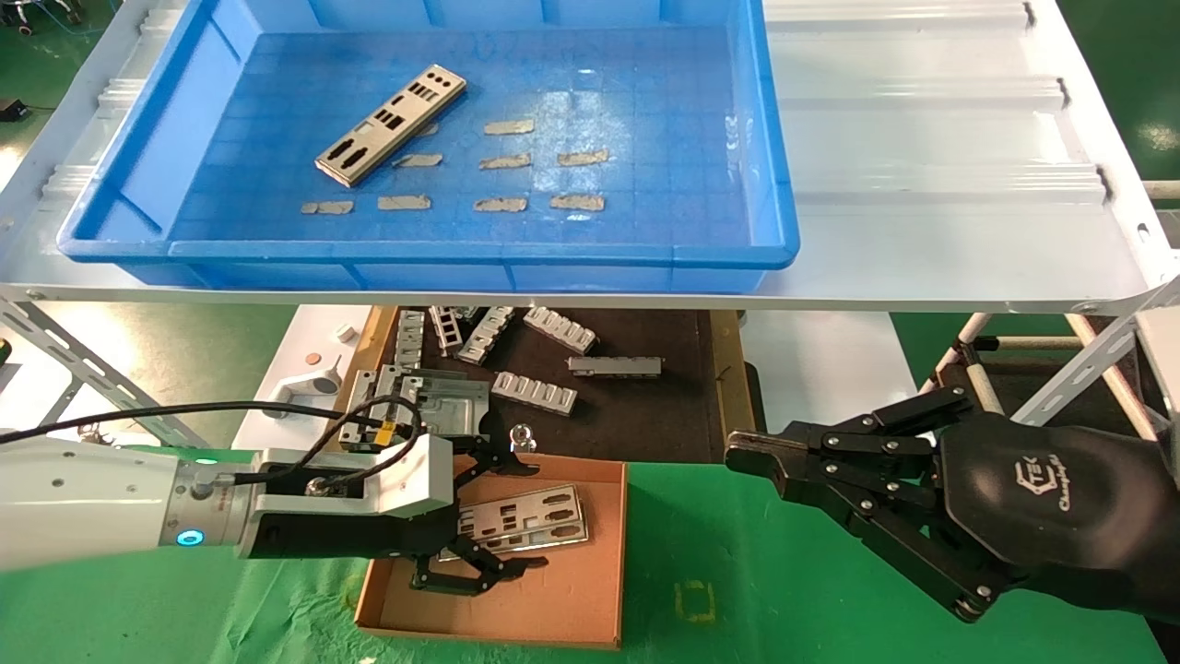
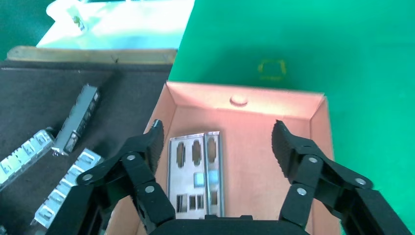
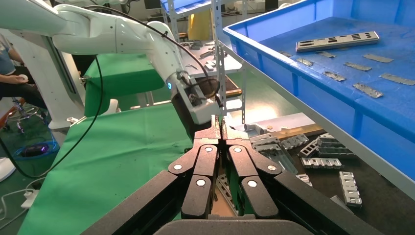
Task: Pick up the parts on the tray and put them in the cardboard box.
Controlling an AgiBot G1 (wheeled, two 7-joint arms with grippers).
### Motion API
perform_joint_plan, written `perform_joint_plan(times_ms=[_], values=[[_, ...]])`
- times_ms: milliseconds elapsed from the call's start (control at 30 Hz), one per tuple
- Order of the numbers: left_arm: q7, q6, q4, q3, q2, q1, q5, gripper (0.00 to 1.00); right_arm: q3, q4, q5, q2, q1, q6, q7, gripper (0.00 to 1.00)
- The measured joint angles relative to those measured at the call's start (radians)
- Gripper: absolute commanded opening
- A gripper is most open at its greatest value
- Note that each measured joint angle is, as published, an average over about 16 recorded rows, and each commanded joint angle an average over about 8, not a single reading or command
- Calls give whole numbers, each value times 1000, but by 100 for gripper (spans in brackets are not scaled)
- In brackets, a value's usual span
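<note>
- Left pincer (image 1: pixel 481 526) hangs spread wide over the cardboard box (image 1: pixel 562 604) on the green table, holding nothing.
- Two parts (image 1: pixel 530 521) lie flat and overlapping inside that box.
- One part (image 1: pixel 391 121) rests in the blue tray's (image 1: pixel 774 166) far left area.
- Right pincer (image 1: pixel 747 454), pressed together, hovers at right.

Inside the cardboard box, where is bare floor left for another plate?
The cardboard box is bare along its right wall and toward its near edge. The parts already dropped lie against the far left, where the open left hand hovers. The shut right hand stays outside.
</note>
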Motion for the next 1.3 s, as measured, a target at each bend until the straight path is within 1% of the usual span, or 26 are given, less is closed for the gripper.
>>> perform_joint_plan(times_ms=[1300], values=[[-297,190,-303,-354,-187,175,-268,100,0,0,0,0,0,0,0,100]])
